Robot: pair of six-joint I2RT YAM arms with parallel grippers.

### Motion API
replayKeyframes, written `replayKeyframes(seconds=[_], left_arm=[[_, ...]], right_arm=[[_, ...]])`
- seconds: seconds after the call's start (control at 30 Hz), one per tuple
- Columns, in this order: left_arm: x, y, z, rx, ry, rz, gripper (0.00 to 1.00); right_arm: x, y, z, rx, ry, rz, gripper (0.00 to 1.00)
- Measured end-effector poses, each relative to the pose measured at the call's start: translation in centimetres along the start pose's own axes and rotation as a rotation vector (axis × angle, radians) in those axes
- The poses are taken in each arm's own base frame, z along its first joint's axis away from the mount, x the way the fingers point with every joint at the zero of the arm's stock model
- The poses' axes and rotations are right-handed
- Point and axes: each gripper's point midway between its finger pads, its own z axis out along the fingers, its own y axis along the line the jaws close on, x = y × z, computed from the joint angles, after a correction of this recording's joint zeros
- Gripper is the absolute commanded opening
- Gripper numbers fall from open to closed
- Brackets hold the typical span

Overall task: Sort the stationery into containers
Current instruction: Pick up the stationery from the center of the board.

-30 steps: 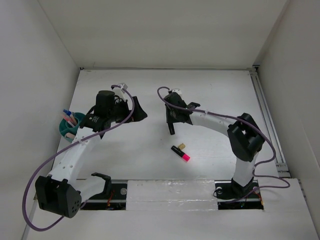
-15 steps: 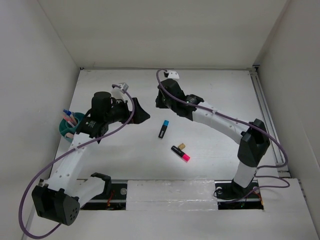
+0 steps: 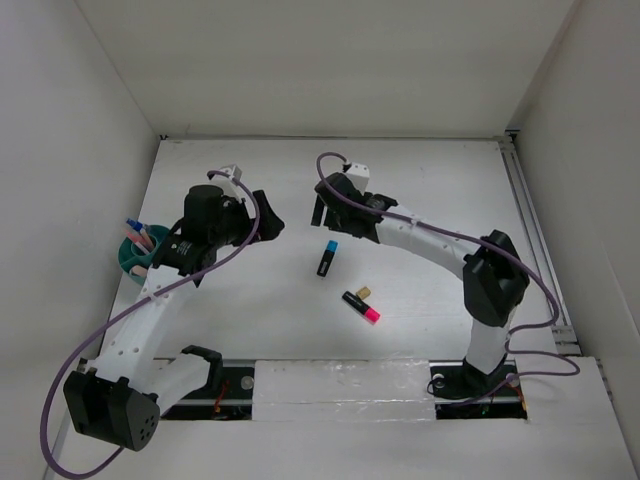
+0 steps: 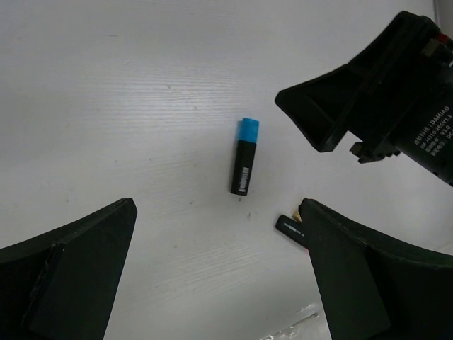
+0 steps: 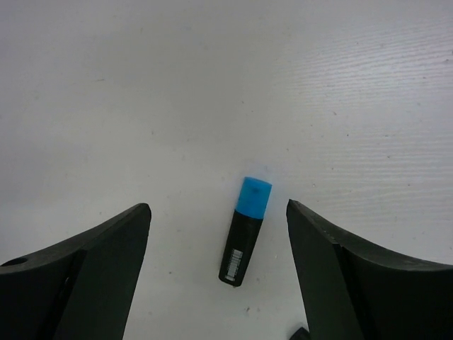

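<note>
Blue-ended marker (image 5: 244, 241) loose on table (image 3: 420, 180), right end effector (image 5: 218, 207) agape seemingly above, left end effector (image 4: 216, 205) agape.

The far marker (image 3: 327, 258) lies behind the near marker (image 3: 361, 307), organizer (image 3: 127, 264) well left.
</note>
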Motion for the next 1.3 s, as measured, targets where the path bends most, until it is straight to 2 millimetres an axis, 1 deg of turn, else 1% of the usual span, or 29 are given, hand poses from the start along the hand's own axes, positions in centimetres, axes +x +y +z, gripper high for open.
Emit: replayKeyframes(seconds=[0.07,0.13,0.2,0.3,0.33,0.4,0.43,0.47,0.5,0.6,0.63,0.7,0.77,0.9,0.93,0.97,1.03,1.07,1.1,1.3], left_arm=[[-0.1,1.0,0.0,-0.058,-0.01,-0.014,1.0],[-0.1,1.8,0.0,-0.104,-0.02,-0.025,1.0],[-0.3,2.3,0.0,-0.133,-0.031,-0.03,1.0],[-0.3,2.8,-0.1,-0.16,-0.037,-0.034,1.0],[-0.3,2.9,-0.1,-0.164,-0.037,-0.035,1.0],[-0.3,3.0,-0.1,-0.17,-0.036,-0.036,1.0],[-0.3,3.0,-0.1,-0.173,-0.036,-0.037,1.0],[-0.3,3.1,-0.1,-0.176,-0.037,-0.037,1.0],[-0.3,3.1,-0.1,-0.176,-0.037,-0.037,1.0],[-0.3,3.1,-0.1,-0.179,-0.038,-0.038,1.0],[-0.3,3.1,-0.1,-0.179,-0.038,-0.038,1.0],[-0.3,3.1,-0.1,-0.179,-0.038,-0.038,1.0],[-0.3,3.1,-0.1,-0.179,-0.038,-0.038,1.0],[-0.3,3.2,-0.1,-0.18,-0.037,-0.038,1.0],[-0.2,3.2,-0.1,-0.181,-0.035,-0.039,1.0],[-0.2,3.2,-0.1,-0.181,-0.034,-0.039,1.0],[-0.2,3.2,-0.1,-0.182,-0.032,-0.039,1.0],[-0.2,3.2,-0.2,-0.182,-0.032,-0.039,1.0],[-0.2,3.2,-0.2,-0.182,-0.032,-0.039,1.0],[-0.1,3.1,-0.1,-0.177,-0.028,-0.039,1.0]], right_arm=[[0.5,-0.2,0.6,0.02,0.007,0.017,0.82],[1.7,-0.6,1.7,0.052,0.03,0.03,0.8],[3.2,-1.3,3.1,0.097,0.059,0.039,0.79],[6.2,-2.6,5.2,0.17,0.113,0.038,0.76],[7.1,-3.0,5.7,0.193,0.129,0.035,0.76],[8.6,-3.7,6.6,0.228,0.158,0.024,0.73],[8.9,-3.8,6.9,0.241,0.159,0.019,0.73],[8.8,-3.6,6.9,0.244,0.155,0.021,0.7],[8.6,-3.2,6.9,0.24,0.156,0.028,0.66],[8.1,-2.5,7.2,0.236,0.148,0.049,0.59],[8.1,-2.5,7.2,0.237,0.148,0.054,0.56],[8.2,-2.7,7.1,0.247,0.154,0.054,0.54],[8.4,-2.9,7.0,0.254,0.159,0.054,0.54],[8.9,-3.2,7.1,0.262,0.171,0.051,0.48],[9.0,-3.3,7.1,0.264,0.171,0.05,0.45],[9.0,-3.3,7.1,0.264,0.172,0.05,0.38],[9.0,-3.4,7.2,0.267,0.171,0.048,0.27],[9.1,-3.4,7.2,0.268,0.171,0.047,0.19],[9.1,-3.4,7.2,0.268,0.17,0.046,0.01],[9.1,-3.2,7.4,0.249,0.173,0.018,0.0]])
